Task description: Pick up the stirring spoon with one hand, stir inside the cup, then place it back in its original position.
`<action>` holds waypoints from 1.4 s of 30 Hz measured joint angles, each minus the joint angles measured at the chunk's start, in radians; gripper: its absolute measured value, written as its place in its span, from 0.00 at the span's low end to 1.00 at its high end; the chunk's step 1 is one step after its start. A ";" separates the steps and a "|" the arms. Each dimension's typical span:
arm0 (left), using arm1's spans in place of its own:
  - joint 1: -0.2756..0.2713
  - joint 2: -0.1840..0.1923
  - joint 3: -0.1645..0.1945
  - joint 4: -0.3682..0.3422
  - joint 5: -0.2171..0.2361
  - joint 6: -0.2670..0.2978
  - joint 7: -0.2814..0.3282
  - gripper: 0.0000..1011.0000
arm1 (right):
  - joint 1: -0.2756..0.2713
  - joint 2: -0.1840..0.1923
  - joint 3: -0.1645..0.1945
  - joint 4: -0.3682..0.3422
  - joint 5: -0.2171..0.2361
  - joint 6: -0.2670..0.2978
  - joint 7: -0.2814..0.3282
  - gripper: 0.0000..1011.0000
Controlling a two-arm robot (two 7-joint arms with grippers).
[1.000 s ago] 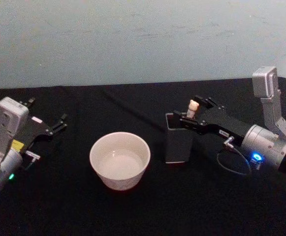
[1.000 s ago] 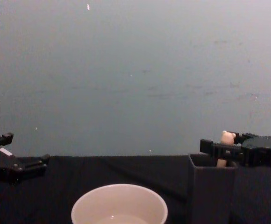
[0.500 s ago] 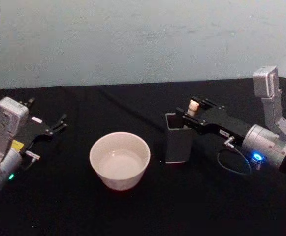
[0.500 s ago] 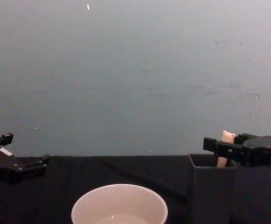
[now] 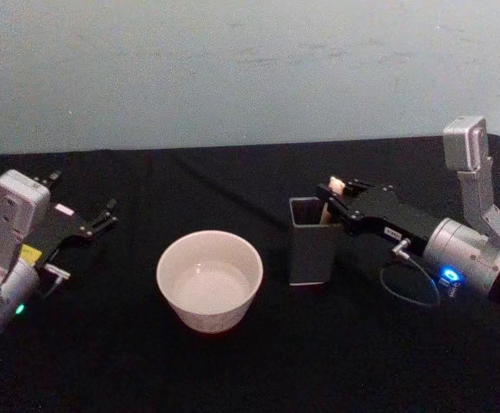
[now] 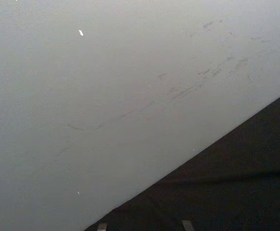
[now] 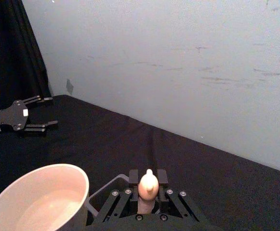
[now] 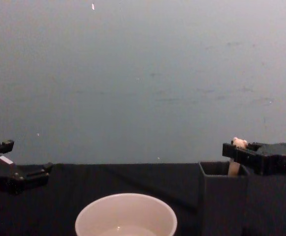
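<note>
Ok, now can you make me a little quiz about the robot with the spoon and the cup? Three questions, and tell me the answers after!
1. Fill in the gap: the left tool, off to the left of the cup, is ___ (open or shut) and holds nothing.
2. Pick one: which tool is at the handle of the spoon? A. the left tool. B. the right tool. C. neither tool.
3. True or false: the spoon stands inside the cup.

Key:
1. open.
2. B.
3. False. The spoon stands in the dark square holder, to the right of the cup.
</note>
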 joint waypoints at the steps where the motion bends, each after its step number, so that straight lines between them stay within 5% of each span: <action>1: 0.000 0.000 0.000 0.000 0.000 0.000 0.000 0.99 | 0.000 0.000 0.000 0.000 0.000 0.000 0.000 0.22; 17: 0.000 0.000 0.000 0.000 0.000 0.000 0.000 0.99 | -0.002 0.000 0.001 -0.003 0.000 0.000 0.001 0.21; 32: 0.000 0.000 0.000 0.000 0.000 0.000 0.000 0.99 | -0.011 0.021 0.029 -0.117 0.020 -0.033 0.022 0.21; 42: 0.000 0.000 0.000 0.000 0.000 0.000 0.000 0.99 | -0.018 0.033 0.088 -0.202 0.062 -0.094 0.025 0.21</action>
